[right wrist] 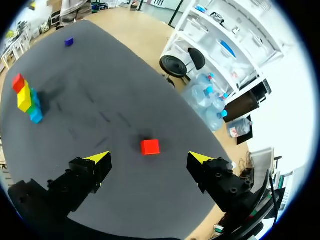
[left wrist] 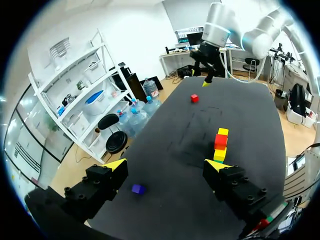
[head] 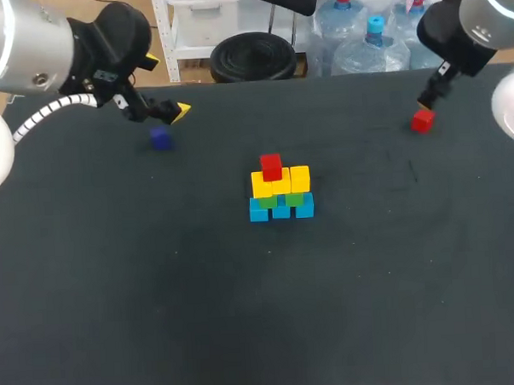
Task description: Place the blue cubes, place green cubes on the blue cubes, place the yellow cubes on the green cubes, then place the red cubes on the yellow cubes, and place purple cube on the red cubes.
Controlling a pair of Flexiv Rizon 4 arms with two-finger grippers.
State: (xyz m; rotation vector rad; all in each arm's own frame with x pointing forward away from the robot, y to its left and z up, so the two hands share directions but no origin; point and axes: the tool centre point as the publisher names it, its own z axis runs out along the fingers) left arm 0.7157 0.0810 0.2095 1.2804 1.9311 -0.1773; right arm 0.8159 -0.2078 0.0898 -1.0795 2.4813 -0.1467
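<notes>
Mid-table stands a stack [head: 280,191]: blue cubes at the bottom, green ones on them, yellow cubes above, and one red cube [head: 271,167] on top. A loose red cube [head: 422,120] lies at the far right, under my right gripper [head: 432,91]. In the right wrist view that red cube [right wrist: 150,147] sits on the table between the open fingers of the right gripper [right wrist: 149,158], untouched. A purple cube [head: 160,139] lies far left, below my left gripper [head: 166,86]. In the left wrist view, the left gripper [left wrist: 166,165] hangs open over the purple cube [left wrist: 138,189].
The dark table [head: 245,312] spreads wide in front of the stack. The stack also shows in the left wrist view [left wrist: 220,145] and the right wrist view [right wrist: 27,100], well away from both grippers.
</notes>
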